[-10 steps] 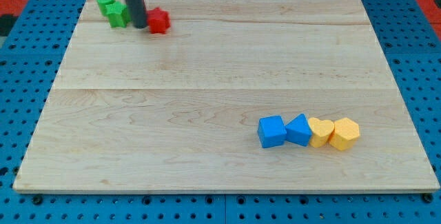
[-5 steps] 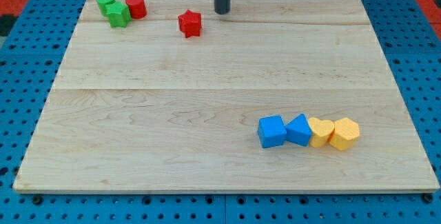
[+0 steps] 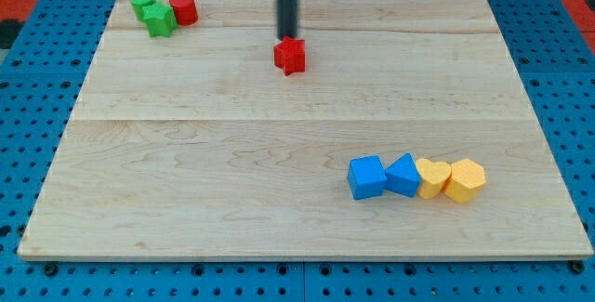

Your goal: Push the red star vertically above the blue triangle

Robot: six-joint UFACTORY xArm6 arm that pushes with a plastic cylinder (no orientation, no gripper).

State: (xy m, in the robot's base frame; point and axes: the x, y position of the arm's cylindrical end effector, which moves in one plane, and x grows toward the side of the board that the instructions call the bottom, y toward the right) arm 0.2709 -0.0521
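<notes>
Mid-push, by the look of it: shepherding the small red star-shaped block [image 3: 290, 56] across the pale wooden board [image 3: 186, 172], sitting upper middle, well left of and far above the blue triangular block [image 3: 403, 174] in the lower-right row. Next, probably shoving rightward until directly over that triangle. Hanging near-upright from the view's top, holding nothing, my tip [image 3: 288, 38] touching the star's top edge.
</notes>
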